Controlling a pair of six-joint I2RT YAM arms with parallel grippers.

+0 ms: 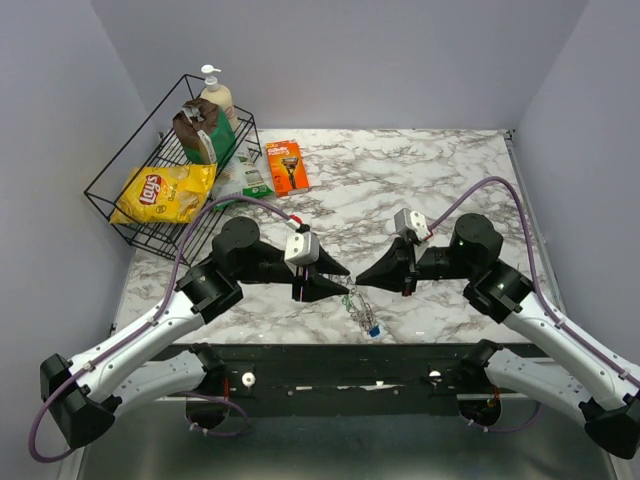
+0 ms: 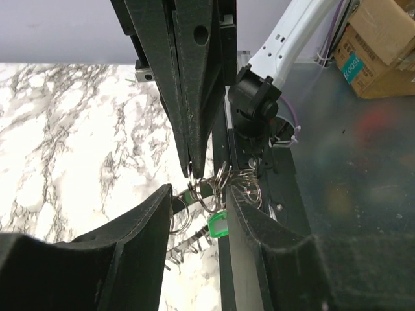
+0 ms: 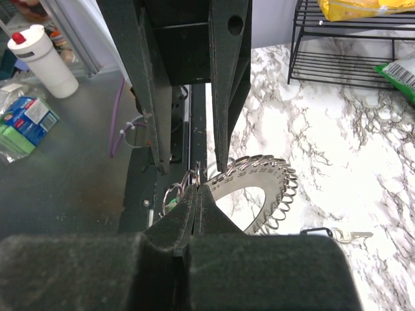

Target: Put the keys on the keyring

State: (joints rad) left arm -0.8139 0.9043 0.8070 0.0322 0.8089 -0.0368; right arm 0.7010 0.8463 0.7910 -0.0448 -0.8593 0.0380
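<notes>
The keyring (image 3: 259,183), a grey numbered disc edged by a wire coil, hangs tilted above the marble near the table's front edge (image 1: 358,306). My right gripper (image 3: 198,183) is shut on its rim beside a small split ring. My left gripper (image 2: 198,191) is open, its fingers either side of the rings, and a green-tagged key (image 2: 218,224) dangles between them against the right finger. From above, both gripper tips meet nose to nose, left (image 1: 340,277) and right (image 1: 357,284). A blue tag (image 1: 372,330) hangs lowest. A slim silver key with a dark loop (image 3: 343,235) lies on the table.
A black wire basket (image 1: 118,200) at the back left holds a yellow chips bag (image 1: 160,192), a soap bottle (image 1: 216,95) and a green bag. An orange razor pack (image 1: 287,165) lies beside it. The table's front edge runs just under the keyring.
</notes>
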